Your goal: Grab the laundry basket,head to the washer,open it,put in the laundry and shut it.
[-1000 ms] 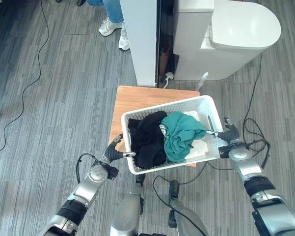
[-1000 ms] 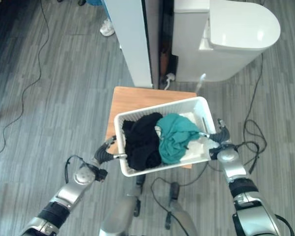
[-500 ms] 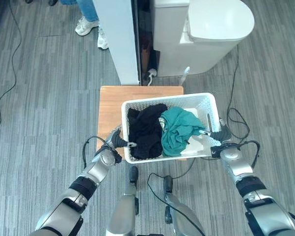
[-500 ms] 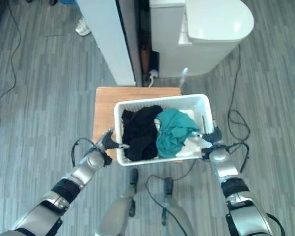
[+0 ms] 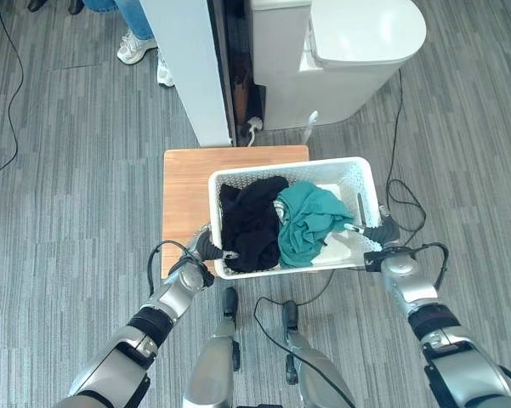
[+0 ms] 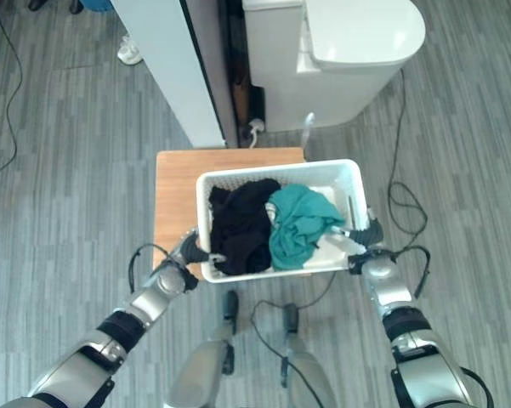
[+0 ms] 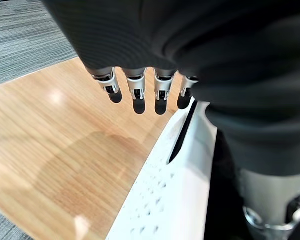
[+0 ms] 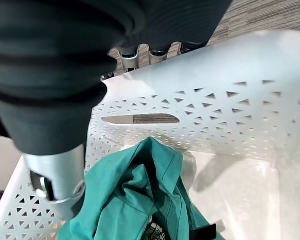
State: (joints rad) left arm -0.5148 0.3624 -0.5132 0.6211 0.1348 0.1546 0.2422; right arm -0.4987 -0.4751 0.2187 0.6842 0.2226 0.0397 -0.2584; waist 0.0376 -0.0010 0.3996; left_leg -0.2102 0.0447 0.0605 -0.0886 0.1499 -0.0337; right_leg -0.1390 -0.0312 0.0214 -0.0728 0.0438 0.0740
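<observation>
A white laundry basket [image 5: 358, 173] sits over the near right part of a small wooden table [image 5: 185, 187], past its right edge. Inside lie black clothes [image 5: 251, 225] and a teal garment [image 5: 306, 221]. My left hand [image 5: 201, 252] is open around the basket's left end: in the left wrist view its fingers [image 7: 135, 91] curl down outside the rim [image 7: 174, 185] with the thumb inside. My right hand [image 5: 383, 238] is open around the right end, fingers behind the rim [image 8: 229, 100] and thumb [image 8: 60, 175] inside, above the teal garment [image 8: 135, 200].
A white toilet [image 5: 340, 51] with a rounded lid stands just beyond the table. A tall white panel [image 5: 183, 68] stands to its left. A person's shoes [image 5: 136, 47] show at the far left on the grey floor. Cables [image 5: 400, 183] run by the toilet.
The camera has moved, so the toilet sits further left in view. The basket, skewed a second ago, now lies square to me, with both hands still on its ends.
</observation>
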